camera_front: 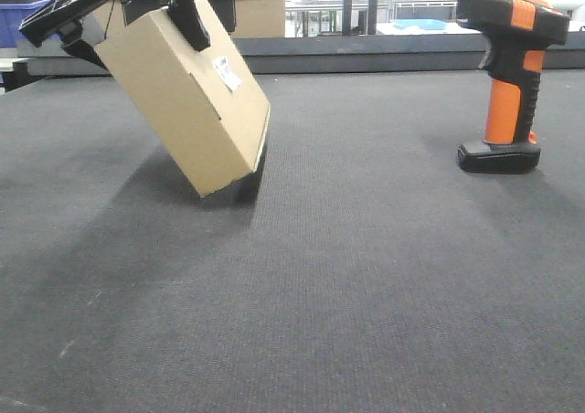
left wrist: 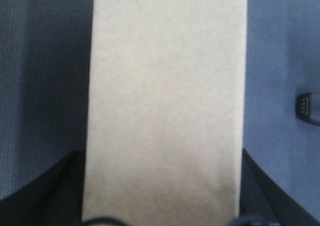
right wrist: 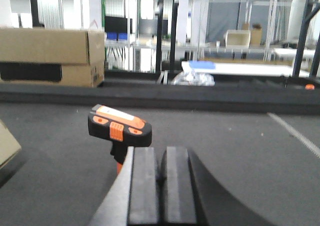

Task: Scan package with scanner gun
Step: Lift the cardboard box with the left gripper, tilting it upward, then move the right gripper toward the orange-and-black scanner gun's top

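Right gripper [right wrist: 161, 158]: pads pressed together, nothing between them, low over the dark grey bench [camera_front: 347, 276]. It sits short of the scanner gun [camera_front: 509, 75], not touching it.

Left gripper [camera_front: 144, 43]: fingers clamp the package [camera_front: 183, 102] across its upper end, one finger [camera_front: 189, 15] over the front face and the other behind. The left wrist view confirms it, with the brown box filling the gap and a black finger against each long side.

Package: at the left of the bench, tilted, top leaning left, lower corner down at the bench surface. Cannot tell whether that corner touches or is just clear. A small white barcode label [camera_front: 227, 72] shows near the top edge of the face turned right.

Scanner gun: upright on its flat black base at the right of the bench, well apart from the package. Black head with orange stripe, orange handle.

Far side: two larger cardboard boxes [right wrist: 50, 56], stacked beyond the bench's back edge, the lower one with a dark panel.
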Robot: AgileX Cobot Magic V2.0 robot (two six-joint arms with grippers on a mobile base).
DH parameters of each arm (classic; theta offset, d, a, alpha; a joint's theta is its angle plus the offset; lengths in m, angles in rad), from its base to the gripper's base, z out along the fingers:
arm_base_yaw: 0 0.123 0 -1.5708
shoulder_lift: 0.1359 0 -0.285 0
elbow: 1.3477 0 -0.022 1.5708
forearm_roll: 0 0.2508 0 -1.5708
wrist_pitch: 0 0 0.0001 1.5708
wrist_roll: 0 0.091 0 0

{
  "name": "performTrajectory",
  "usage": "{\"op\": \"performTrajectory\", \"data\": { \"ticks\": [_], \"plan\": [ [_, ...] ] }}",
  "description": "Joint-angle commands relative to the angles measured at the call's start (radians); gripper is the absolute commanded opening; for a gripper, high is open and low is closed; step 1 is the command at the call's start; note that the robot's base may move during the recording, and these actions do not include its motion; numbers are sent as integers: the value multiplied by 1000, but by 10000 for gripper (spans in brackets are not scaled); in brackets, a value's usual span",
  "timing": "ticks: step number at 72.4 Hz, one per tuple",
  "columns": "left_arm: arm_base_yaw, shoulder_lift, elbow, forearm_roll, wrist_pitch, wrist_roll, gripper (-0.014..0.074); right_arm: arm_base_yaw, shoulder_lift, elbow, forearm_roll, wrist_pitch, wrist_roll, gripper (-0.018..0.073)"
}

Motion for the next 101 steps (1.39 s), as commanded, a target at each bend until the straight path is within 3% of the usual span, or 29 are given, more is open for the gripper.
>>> {"op": "performTrajectory", "data": {
  "ticks": [1, 9, 34, 38, 42, 46, 58, 61, 72, 84, 95, 101],
  "plan": [
    [-4, -8, -4, -13, -40, -7, -111, 1, 119, -33, 2, -10, 0, -166],
    [-4, -8, -4, -13, -51, -7, -111, 1, 277, -48, 5, -64, 0, -166],
    [-4, -8, -4, -13, -51, -7, -111, 1, 691, -48, 5, -489, 0, -166],
    [-4, -8, -4, -13, -51, -7, -111, 1, 747, -48, 5, -515, 33, -166],
    [-4, -8, -4, -13, -51, -7, -111, 1, 818, -48, 5, -551, 131, -166],
    [-4, -8, -4, -13, -51, -7, -111, 13, 878, -48, 3, -594, 186, -166],
    [-4, -8, -4, -13, -51, -7, -111, 119, 1026, -49, 7, -787, 188, -162],
    [-4, -8, -4, -13, -51, -7, -111, 144, 1061, -49, 39, -817, 188, -162],
    [-4, -8, -4, -13, -47, -7, -111, 242, 1184, -52, 298, -957, 164, -161],
    [-4, -8, -4, -13, -47, -7, -111, 297, 1269, -123, 331, -980, 152, -161],
    [-4, -8, -4, -13, -45, -7, -111, 345, 1332, -211, 491, -1011, 20, -161],
    [-4, -8, -4, -13, -43, -7, -111, 349, 1357, -251, 517, -1014, -5, -161]
  ]
}}
